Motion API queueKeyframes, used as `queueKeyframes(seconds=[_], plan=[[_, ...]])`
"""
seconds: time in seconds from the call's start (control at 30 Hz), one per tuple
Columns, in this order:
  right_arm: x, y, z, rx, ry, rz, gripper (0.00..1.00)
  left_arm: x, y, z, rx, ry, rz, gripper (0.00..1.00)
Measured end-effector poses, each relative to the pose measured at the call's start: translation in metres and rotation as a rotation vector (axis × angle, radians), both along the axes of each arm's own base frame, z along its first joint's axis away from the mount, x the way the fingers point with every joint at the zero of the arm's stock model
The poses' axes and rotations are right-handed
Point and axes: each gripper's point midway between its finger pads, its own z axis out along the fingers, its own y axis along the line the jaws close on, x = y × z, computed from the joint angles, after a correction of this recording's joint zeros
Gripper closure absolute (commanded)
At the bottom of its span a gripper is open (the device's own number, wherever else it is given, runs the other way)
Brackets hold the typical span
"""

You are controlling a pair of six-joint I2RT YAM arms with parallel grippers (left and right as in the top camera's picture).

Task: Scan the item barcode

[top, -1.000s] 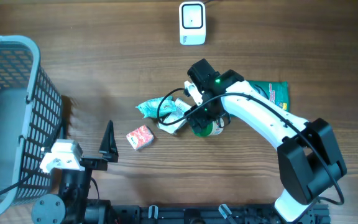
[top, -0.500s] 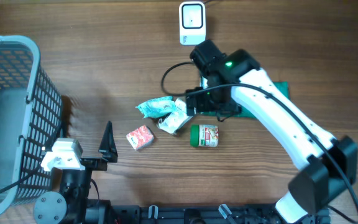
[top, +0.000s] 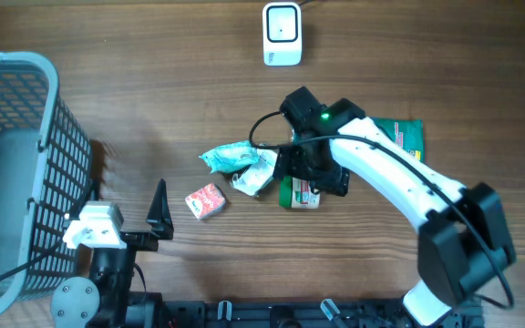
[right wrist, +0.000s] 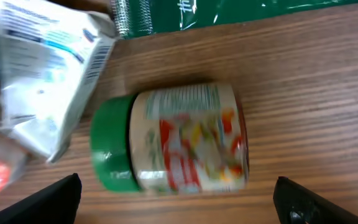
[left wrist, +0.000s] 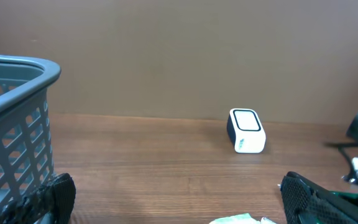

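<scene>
Lying on its side on the wood-grain table (top: 153, 91), a cylindrical jar (right wrist: 173, 140) with a glossy green lid and paper label is sitting between the right gripper (right wrist: 180, 205)'s widely spread fingers, untouched. A crinkled white packet (right wrist: 48, 74) is resting just beside it. The left gripper (left wrist: 182, 208) is gaping too, facing a white scanner (left wrist: 247, 130), a plastic lattice basket (left wrist: 11, 124) and a plain brown wall (left wrist: 166, 50).

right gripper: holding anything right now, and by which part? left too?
Nothing is held. The right gripper is open, its fingers either side of the jar, which lies on its side; they are not closed on it. The left gripper is open and empty.
</scene>
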Motion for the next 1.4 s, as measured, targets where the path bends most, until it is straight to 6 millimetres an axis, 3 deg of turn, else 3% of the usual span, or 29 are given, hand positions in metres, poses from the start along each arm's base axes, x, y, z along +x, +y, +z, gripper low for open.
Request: queueKeyframes(seconds=[0.27, 0.47, 0.53, 0.67, 0.77, 0.83, 0.9, 1.0, 1.17, 1.4], plan=[[-0.015, -0.005, -0.056, -0.062, 0.163, 0.125, 0.03, 0.000, 0.000, -0.002, 0.001, 0.008, 0.000, 0.00], [-0.024, -0.004, -0.056, -0.032, 0.218, 0.200, 0.00, 0.000, 0.000, -0.005, 0.002, 0.019, 0.000, 0.00], [-0.015, -0.001, -0.035, -0.025, 0.222, 0.217, 0.00, 0.000, 0.000, -0.005, 0.002, 0.019, 0.000, 0.00], [0.012, 0.003, 0.034, -0.052, 0.127, 0.228, 0.00, 0.000, 0.000, -0.006, 0.002, 0.022, 0.000, 0.00], [0.003, 0.001, 0.080, -0.029, 0.038, 0.235, 0.00, 0.000, 0.000, -0.006, 0.002, 0.023, 0.000, 0.00], [0.002, 0.017, 0.095, 0.020, -0.049, 0.316, 0.00, 0.000, 0.000, -0.006, 0.002, 0.024, 0.000, 0.00], [0.002, 0.021, 0.095, 0.032, -0.062, 0.361, 0.01, -0.001, 0.000, -0.013, 0.004, 0.052, 0.000, 0.00], [-0.023, 0.003, 0.087, -0.020, 0.055, 0.381, 0.00, -0.006, 0.000, -0.044, 0.014, 0.178, 0.000, 0.00], [-0.062, -0.024, 0.033, -0.095, 0.234, 0.388, 0.00, -0.041, 0.004, -0.127, 0.041, 0.545, 0.008, 0.00], [-0.072, -0.024, 0.011, -0.075, 0.265, 0.343, 0.00, -0.042, 0.004, -0.130, 0.042, 0.559, 0.008, 0.00]])
